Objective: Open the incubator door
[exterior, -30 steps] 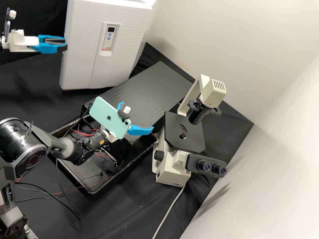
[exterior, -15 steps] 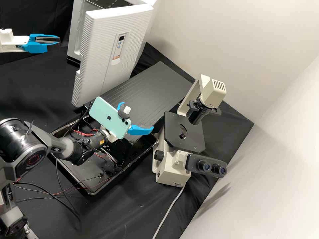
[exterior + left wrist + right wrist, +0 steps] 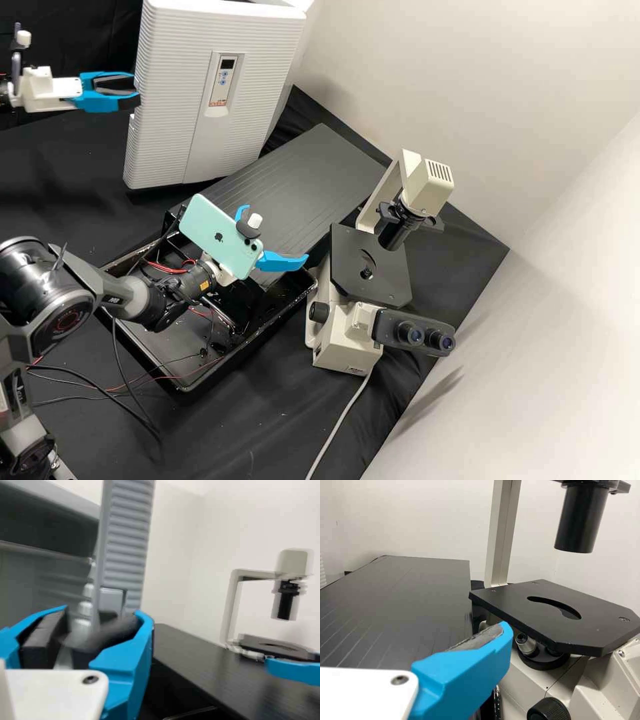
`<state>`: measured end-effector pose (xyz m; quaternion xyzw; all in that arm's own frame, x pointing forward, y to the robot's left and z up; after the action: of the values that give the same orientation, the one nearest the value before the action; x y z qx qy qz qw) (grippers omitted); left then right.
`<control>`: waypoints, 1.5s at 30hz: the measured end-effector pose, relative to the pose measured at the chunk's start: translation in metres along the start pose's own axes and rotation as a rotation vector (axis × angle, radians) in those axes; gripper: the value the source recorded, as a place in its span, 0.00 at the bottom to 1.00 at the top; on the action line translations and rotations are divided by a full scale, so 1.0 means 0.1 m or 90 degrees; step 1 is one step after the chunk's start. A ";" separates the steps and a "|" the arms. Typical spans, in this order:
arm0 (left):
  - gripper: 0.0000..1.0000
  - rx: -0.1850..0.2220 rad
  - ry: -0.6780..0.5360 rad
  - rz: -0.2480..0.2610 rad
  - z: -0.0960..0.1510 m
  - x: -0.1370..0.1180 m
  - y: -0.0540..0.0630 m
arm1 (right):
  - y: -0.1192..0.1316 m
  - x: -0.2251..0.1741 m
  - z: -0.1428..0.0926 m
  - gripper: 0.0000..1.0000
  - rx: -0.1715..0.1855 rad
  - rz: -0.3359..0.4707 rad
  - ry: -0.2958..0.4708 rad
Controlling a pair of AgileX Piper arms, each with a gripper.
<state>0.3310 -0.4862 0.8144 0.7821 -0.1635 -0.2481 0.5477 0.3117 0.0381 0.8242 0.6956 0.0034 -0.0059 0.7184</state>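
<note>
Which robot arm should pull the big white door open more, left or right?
Left, I think. The left claw is right by the edge of the white door, which is already partly open. The right claw is farther from it, near the microscope.

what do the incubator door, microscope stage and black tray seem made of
The incubator door looks like satin white moulded plastic, judging by its fine ribs and rounded edges, though painted metal is possible. The microscope stage is probably metal with a matte black coat: a flat, crisp-edged plate with screws in it. The black tray seems glossy plastic, from its rim's highlights.
</note>
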 end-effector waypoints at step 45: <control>0.00 -0.077 0.265 0.063 -0.95 -0.18 0.13 | 0.00 0.00 0.00 1.00 0.000 0.000 0.000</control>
<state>0.3702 -0.4069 0.8565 0.7730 -0.0700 -0.0638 0.6274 0.3117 0.0381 0.8242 0.6956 0.0034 -0.0059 0.7184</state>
